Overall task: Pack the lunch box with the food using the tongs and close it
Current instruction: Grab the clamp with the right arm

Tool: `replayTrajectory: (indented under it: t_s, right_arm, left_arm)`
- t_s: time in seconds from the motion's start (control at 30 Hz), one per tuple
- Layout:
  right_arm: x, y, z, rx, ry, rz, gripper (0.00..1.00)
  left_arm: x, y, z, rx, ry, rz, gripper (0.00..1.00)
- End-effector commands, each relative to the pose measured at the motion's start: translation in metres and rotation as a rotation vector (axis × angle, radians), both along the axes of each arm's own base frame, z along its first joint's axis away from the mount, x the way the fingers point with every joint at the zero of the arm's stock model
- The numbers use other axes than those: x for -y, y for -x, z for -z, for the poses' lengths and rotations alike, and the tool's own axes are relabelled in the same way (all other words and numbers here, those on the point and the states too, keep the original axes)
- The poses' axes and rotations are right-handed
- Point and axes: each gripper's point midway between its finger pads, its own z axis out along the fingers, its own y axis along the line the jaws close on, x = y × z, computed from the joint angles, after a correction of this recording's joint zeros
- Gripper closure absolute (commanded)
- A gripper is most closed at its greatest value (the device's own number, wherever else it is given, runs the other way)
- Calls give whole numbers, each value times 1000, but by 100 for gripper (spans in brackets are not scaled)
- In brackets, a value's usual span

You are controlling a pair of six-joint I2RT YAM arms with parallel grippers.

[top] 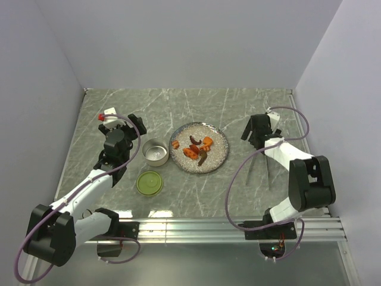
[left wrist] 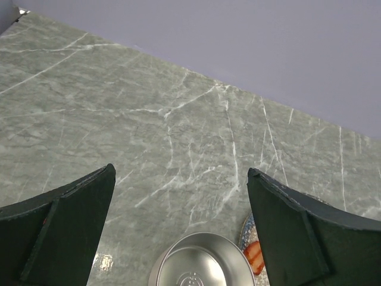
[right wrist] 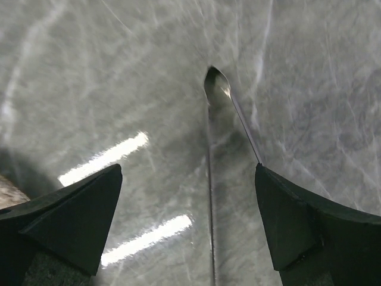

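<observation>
The lunch box (top: pixel 155 152), a small steel tin, stands open left of the speckled plate (top: pixel 218 138), and its olive-green lid (top: pixel 149 183) lies flat in front of it. Orange chunks and dark strips of food (top: pixel 197 149) sit on the plate. The tongs (top: pixel 254 166) lie on the table at the right. My right gripper (top: pixel 256 134) hovers open over their joined end (right wrist: pixel 214 78); one arm runs between the fingers, the other passes under the right finger. My left gripper (top: pixel 132 125) is open just behind and left of the lunch box (left wrist: pixel 199 262), holding nothing.
Grey walls close in the marble table on the left, back and right. A metal rail with both arm bases (top: pixel 238 226) runs along the near edge. A piece of food (left wrist: pixel 255 256) on the plate rim shows beside my left gripper's right finger.
</observation>
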Motion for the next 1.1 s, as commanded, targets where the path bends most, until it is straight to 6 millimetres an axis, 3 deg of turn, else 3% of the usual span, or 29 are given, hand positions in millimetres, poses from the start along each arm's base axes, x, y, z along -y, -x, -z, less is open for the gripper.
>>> replayTrajectory:
  t_s: [0.0,0.27,0.7,0.93,1.07]
  right_arm:
    - [6,-1,-8,-27,-33,31,0]
    - [14,11,23,-186,-35,58,0]
    - [28,24,44,-317,9,93,4]
    - [27,45,60,-416,20,56,16]
    - [17,40,62,-410,-21,-2,27]
  left_arm:
    - [8,-3,-8,23,10,43,1]
    - [7,-4,-9,25,17,58,1]
    - [3,-3,-9,35,34,76,1]
    - [5,-2,-10,40,39,95,1]
    - [5,-2,-8,39,42,97,0]
